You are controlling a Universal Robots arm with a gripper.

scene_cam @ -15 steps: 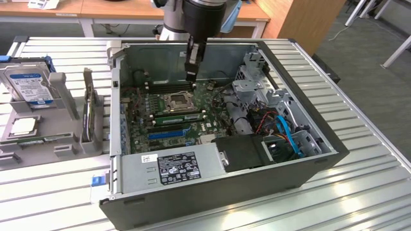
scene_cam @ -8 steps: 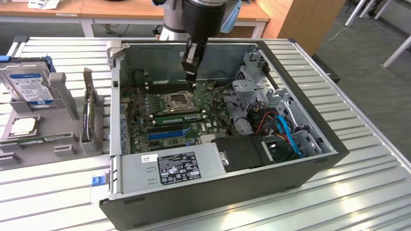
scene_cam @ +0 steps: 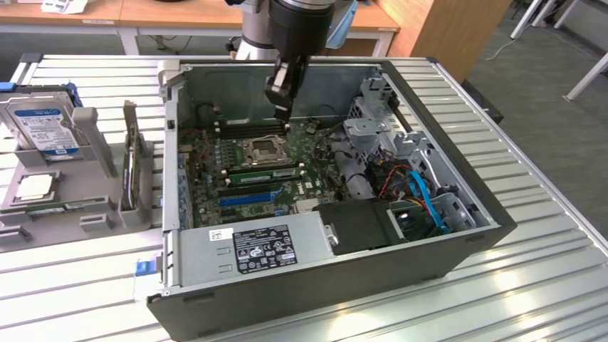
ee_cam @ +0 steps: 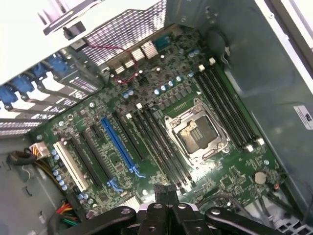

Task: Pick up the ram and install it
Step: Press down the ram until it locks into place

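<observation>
An open desktop computer case [scene_cam: 475, 214] lies on its side on a slatted metal table [scene_cam: 532, 285], with its motherboard [scene_cam: 213, 167] facing up. The CPU socket [scene_cam: 266, 149], a bare metal-framed square, sits near the middle of the board.

The robot's gripper [scene_cam: 281, 107] hangs inside the case, above the bank of black memory slots [scene_cam: 249, 128] on the far side of the CPU socket. Its dark fingers are pressed together and nothing shows between them. In the wrist view the closed gripper [ee_cam: 166, 193] looks down on the CPU socket [ee_cam: 195, 132], which has four long black memory slots on each side.

The ram [scene_cam: 262, 173], a long thin green stick with white clips at its ends, lies in the slot bank just beside the CPU socket, on the side towards the grey power supply [scene_cam: 252, 249]. It is well apart from the gripper. Whether it is fully seated cannot be told.

A blue expansion slot [scene_cam: 249, 197] lies beyond the ram from the CPU socket. Blue cables [scene_cam: 423, 196] curl at the exterior view's right of the socket. Far to its left, outside the case, a hard drive [scene_cam: 43, 128] stands in a grey holder.
</observation>
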